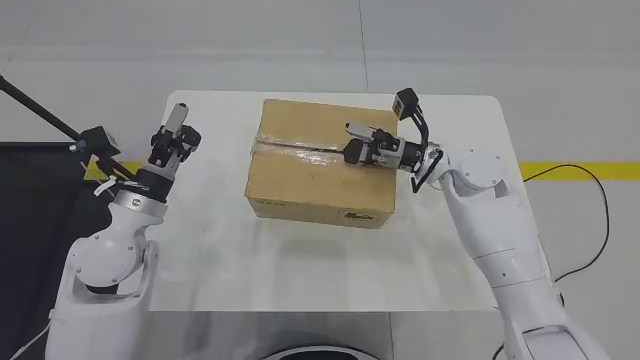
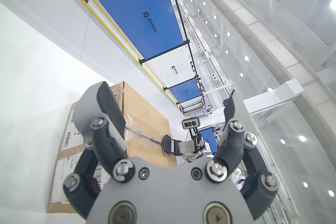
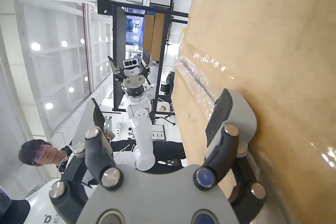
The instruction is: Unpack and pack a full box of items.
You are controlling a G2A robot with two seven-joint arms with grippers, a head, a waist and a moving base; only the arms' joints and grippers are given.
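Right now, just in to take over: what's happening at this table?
A closed cardboard box sits on the white table, tape along its top seam. The right gripper is open over the box top, beside that seam. The left gripper is open and empty, off to the box's side.

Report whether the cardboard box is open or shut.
Shut: the box has its top lying flat, with clear tape running along the middle seam.

Left gripper, right gripper: fingers apart
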